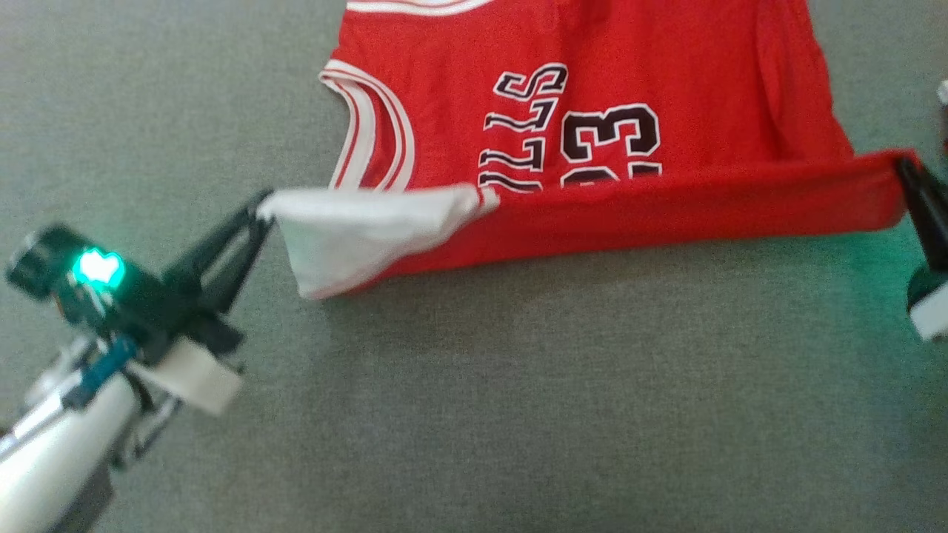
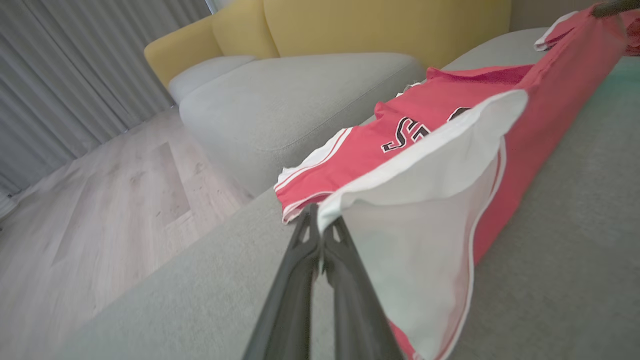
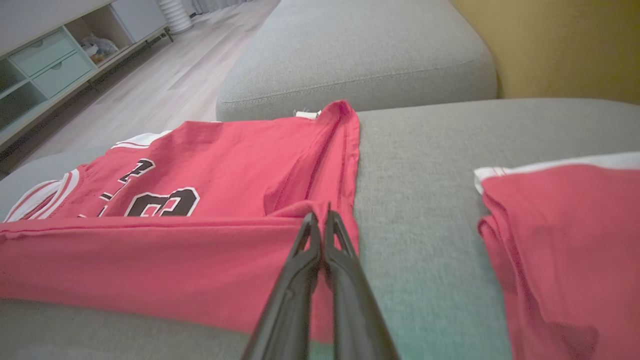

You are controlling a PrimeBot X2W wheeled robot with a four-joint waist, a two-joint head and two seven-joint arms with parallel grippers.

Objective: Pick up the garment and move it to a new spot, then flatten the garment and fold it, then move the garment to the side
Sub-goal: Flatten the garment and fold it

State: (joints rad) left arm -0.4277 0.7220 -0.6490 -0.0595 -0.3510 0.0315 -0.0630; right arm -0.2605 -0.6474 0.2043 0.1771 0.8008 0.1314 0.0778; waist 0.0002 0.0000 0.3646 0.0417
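My left gripper [image 1: 263,205], jaws pinching the garment [image 1: 592,111] at its white sleeve, right gripper [image 1: 905,170], jaws clamping its red hem

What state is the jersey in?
Partly folded: left hand and right hand hold the jersey by its near edge, raised over lettering.

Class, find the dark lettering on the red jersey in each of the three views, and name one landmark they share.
Head view: on the jersey, lettering upper middle, running sideways, left of the number.
Left wrist view: two letters right of centre, above the lifted white sleeve part.
Right wrist view: left of centre, above the number, partly seen.
Shared landmark: the white-red striped armhole trim.
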